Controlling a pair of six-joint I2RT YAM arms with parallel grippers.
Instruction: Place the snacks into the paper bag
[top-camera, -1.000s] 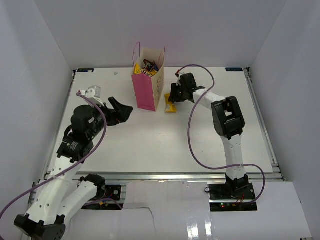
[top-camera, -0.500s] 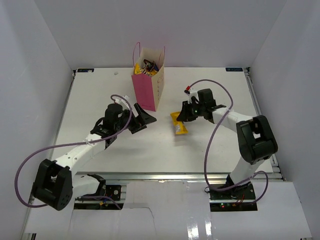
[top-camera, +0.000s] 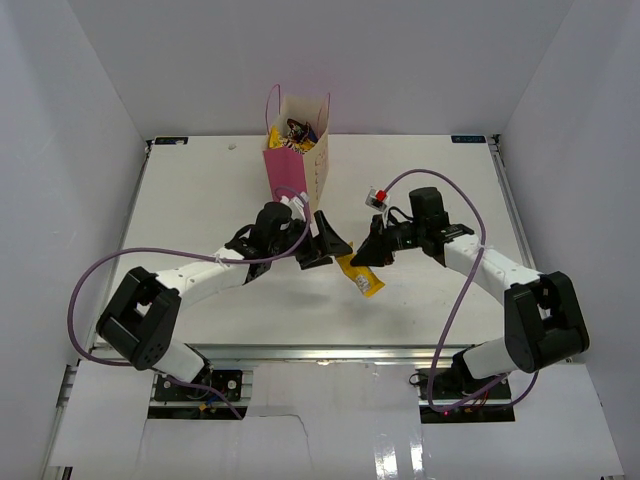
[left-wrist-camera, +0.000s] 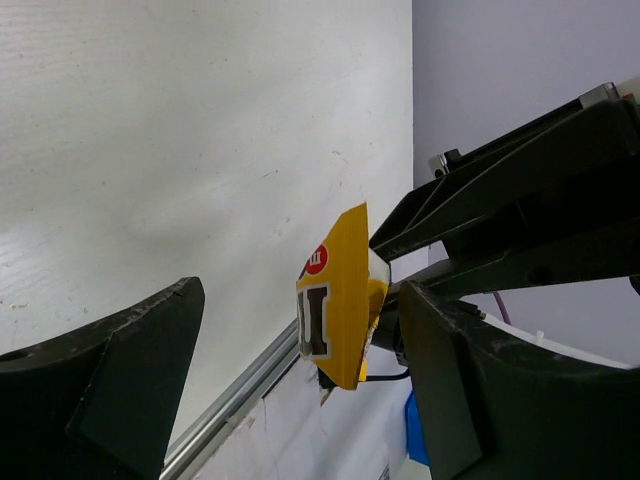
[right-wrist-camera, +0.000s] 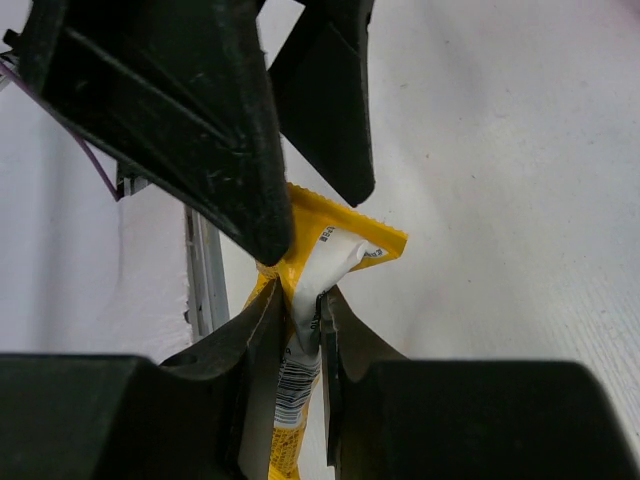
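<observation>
My right gripper (top-camera: 369, 257) is shut on a yellow snack pack (top-camera: 361, 278) and holds it above the table's middle. In the right wrist view the gripper (right-wrist-camera: 305, 305) pinches the pack's (right-wrist-camera: 300, 345) folded white back. My left gripper (top-camera: 328, 247) is open just left of the pack. In the left wrist view the pack (left-wrist-camera: 338, 296) hangs between its wide-open jaws (left-wrist-camera: 300, 298), touching neither. The pink paper bag (top-camera: 293, 178) stands upright behind both grippers, with several snacks (top-camera: 296, 131) showing in its open top.
White walls close in the table on the left, back and right. The table's metal front rail (top-camera: 330, 352) runs just beyond the arm bases. Purple cables (top-camera: 95, 285) loop off both arms.
My right gripper carried the yellow pack from beside the bag toward the table's middle and front. My left arm swung right and its open gripper came up to the pack.
</observation>
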